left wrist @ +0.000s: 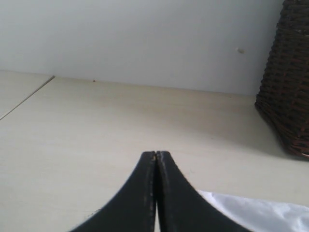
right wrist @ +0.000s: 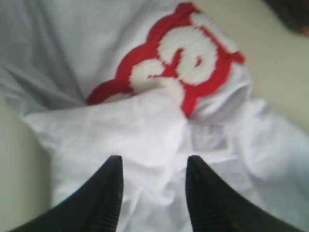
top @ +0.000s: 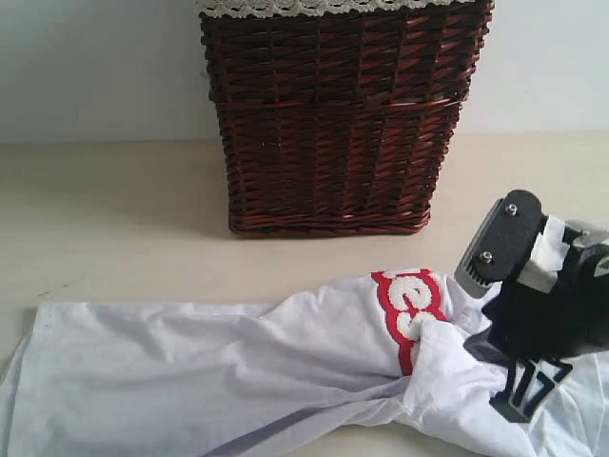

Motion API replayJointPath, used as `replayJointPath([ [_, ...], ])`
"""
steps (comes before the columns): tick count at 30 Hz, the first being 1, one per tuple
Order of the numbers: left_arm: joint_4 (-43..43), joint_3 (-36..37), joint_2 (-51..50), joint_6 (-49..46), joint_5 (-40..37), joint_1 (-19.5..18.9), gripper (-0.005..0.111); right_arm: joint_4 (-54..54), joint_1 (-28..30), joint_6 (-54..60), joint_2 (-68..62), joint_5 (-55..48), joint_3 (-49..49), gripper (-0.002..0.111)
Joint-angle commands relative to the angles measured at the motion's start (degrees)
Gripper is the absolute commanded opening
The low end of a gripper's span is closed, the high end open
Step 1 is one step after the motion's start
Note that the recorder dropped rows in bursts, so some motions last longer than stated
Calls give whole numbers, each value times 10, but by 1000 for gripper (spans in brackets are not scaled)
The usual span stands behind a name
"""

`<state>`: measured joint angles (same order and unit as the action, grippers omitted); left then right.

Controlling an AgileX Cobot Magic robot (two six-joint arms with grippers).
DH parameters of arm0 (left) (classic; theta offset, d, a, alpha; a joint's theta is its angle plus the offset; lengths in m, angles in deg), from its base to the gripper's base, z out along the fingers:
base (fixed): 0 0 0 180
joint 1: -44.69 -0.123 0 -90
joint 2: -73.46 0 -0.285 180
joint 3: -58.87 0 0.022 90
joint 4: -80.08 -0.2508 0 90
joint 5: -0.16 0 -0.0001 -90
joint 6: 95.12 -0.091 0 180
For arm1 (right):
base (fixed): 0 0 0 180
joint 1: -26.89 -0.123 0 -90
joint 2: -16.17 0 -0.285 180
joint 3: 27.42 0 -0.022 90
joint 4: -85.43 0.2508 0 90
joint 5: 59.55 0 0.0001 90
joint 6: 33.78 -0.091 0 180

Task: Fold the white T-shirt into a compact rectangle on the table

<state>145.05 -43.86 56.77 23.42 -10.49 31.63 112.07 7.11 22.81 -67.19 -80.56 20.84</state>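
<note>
Exterior view: the white T-shirt [top: 238,371] lies on the surface [top: 114,209] in front of the basket [top: 333,114], on the camera's side, and it spreads wider than the basket on both sides. It is not flat. The cloth is gathered into long folds that run together to one bunched knot in front of the basket's right corner, and from there it opens again. The fuzzy white letters [top: 409,300] with a thick red outline sit on top of this bunch. Only two or three of them show, and the rest are turned under a fold. The cotton looks thin and soft, with pale grey shadows in the creases.

The surface is pale cream, matte and smooth. Behind the basket stands a plain whitish wall [top: 95,67]. The basket is dark brown wicker, boxy and tightly woven, with a white lace trim [top: 314,8] on its top edge.

The right claw [right wrist: 153,166] is over the bunched cloth beside the letters. Its two black ribbed fingers [right wrist: 108,193] stand apart with a moderate gap and nothing is pinched between them. The right wrist view is blurred, so perhaps the tips touch the fabric, but I cannot tell. The left claw [left wrist: 156,159] is pressed fully together and empty, raised over the bare surface, just beside a corner of the shirt and well apart from the basket.
</note>
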Motion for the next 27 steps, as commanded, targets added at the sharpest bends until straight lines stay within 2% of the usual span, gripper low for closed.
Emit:
replayJointPath([
  [1,-1,-1,3,3,-2,-1,0,3,-2,-50,5,-2,16,42],
  [6,-1,-1,3,3,-2,-1,0,-62,-2,-105,5,33,17,42],
  [8,-1,-1,3,3,-2,-1,0,-145,9,-202,5,74,17,42],
  [13,-1,-1,3,3,-2,-1,0,-341,96,-448,0,87,17,42],
  [16,-1,-1,3,3,-2,-1,0,-373,148,-543,0,69,17,42],
  [19,-1,-1,3,3,-2,-1,0,-370,168,-547,0,17,17,42],
  [23,-1,-1,3,3,-2,-1,0,-337,168,-471,0,-70,17,42],
  [27,-1,-1,3,3,-2,-1,0,-292,168,-414,-1,-47,17,42],
])
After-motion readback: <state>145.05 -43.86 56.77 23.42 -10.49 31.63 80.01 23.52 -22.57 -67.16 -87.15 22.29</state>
